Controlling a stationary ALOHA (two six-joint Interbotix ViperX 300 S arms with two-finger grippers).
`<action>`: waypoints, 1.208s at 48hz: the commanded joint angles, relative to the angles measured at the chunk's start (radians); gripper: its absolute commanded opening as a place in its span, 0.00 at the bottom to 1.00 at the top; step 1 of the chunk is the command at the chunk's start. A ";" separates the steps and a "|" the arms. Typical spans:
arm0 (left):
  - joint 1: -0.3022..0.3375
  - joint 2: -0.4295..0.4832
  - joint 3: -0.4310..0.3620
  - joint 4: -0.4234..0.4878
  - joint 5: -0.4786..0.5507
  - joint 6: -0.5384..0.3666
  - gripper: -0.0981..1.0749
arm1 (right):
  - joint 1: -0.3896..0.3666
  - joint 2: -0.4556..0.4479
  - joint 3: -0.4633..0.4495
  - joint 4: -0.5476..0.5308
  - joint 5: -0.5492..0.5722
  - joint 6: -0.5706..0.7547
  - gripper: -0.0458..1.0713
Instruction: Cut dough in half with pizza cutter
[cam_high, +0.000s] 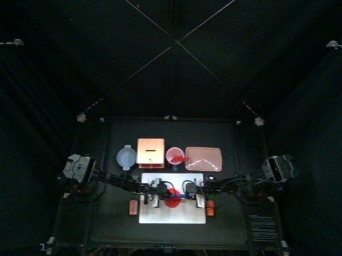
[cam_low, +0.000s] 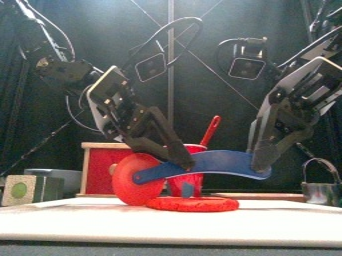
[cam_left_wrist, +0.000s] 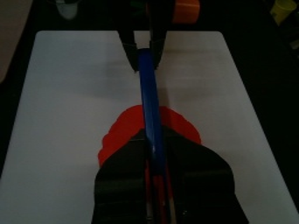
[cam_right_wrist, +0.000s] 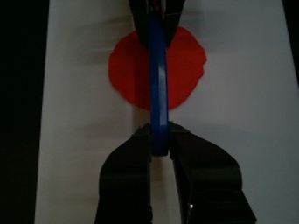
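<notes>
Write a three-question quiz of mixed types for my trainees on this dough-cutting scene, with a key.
1. True or false: both claws grip the same blue tool.
2. Where is the pizza cutter relative to the dough? A) lying beside it on the board B) held above it, spanning across it C) standing in the red cup
3. What does the dough rest on?

Key
1. True: the left claw holds one end of the pizza cutter and the right claw the other.
2. B: the wrist views show the blue handle crossing the dough's middle; the front view shows it above the disc.
3. The white board, where it lies flat and uncut.
</notes>
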 joint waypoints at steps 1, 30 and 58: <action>0.005 0.014 -0.037 0.003 0.003 0.003 0.42 | 0.002 -0.043 -0.009 -0.005 -0.006 -0.003 0.38; 0.005 0.114 -0.213 0.015 0.155 0.005 0.41 | 0.023 -0.129 0.098 -0.003 -0.006 -0.002 0.38; 0.005 0.212 -0.330 0.077 0.160 0.003 0.41 | 0.028 -0.288 0.173 -0.008 0.100 -0.003 0.38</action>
